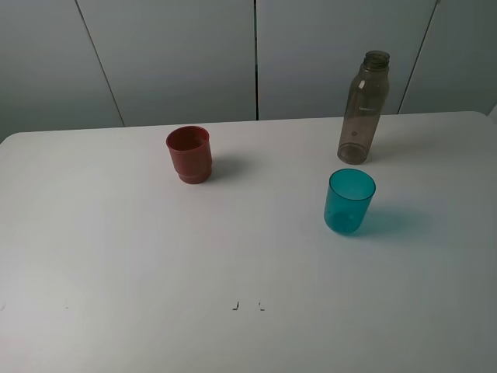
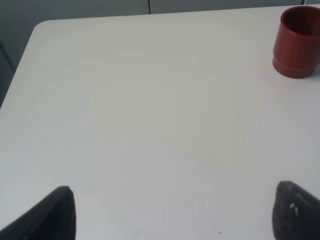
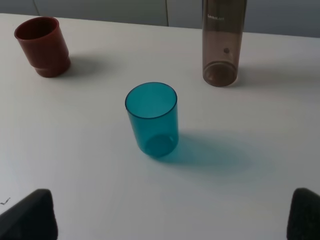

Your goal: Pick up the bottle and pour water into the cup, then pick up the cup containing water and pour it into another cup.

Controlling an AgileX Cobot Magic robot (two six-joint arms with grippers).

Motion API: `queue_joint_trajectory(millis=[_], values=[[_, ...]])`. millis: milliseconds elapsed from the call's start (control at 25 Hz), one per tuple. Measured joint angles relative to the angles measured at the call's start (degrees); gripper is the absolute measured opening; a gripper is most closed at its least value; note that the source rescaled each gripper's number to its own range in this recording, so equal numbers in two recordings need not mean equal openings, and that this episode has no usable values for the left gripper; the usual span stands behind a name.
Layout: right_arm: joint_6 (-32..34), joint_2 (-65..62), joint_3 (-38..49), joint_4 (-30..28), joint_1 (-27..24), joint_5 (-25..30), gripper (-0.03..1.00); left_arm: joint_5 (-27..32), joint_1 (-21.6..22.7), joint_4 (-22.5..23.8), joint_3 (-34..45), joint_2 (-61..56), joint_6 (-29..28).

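Observation:
A tall smoky grey-brown bottle point(image 1: 363, 108) point(image 3: 223, 42) without a cap stands upright at the back right of the white table point(image 1: 116, 256). The teal translucent cup point(image 1: 349, 200) point(image 3: 152, 119) stands upright in front of it. The dark red cup point(image 1: 189, 154) point(image 2: 297, 41) point(image 3: 43, 46) with a stepped base stands upright at the back, left of centre. Neither arm shows in the high view. My left gripper point(image 2: 172, 212) is open over bare table, well short of the red cup. My right gripper point(image 3: 172, 215) is open, with the teal cup ahead of its fingertips and nothing between them.
Grey wall panels point(image 1: 256, 54) run behind the table's back edge. Two small dark marks point(image 1: 247, 306) sit on the tabletop near the front centre. The table's rounded back left corner point(image 2: 42, 27) appears in the left wrist view.

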Motion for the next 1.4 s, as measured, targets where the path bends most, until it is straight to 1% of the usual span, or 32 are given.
queue_joint_trajectory(millis=[120,240,320,520,600,1400], values=[[0.0,0.0,0.0,-0.19,0.0,0.0,1.0,0.0,0.0,0.0,0.0,0.0,0.0],[0.0,0.0,0.0,-0.64,-1.81,0.0,1.0,0.0,0.0,0.0,0.0,0.0,0.0],[0.0,0.0,0.0,-0.64,-4.58,0.0,1.0,0.0,0.0,0.0,0.0,0.0,0.0],[-0.86,0.0,0.0,-0.64,-13.69,0.0,1.0,0.0,0.0,0.0,0.0,0.0,0.0],[-2.2,0.0,0.0,0.0,-15.56,0.0,1.0,0.0,0.0,0.0,0.0,0.0,0.0],[-3.14,0.0,0.0,0.24,-15.97,0.0,1.0,0.0,0.0,0.0,0.0,0.0,0.0]])
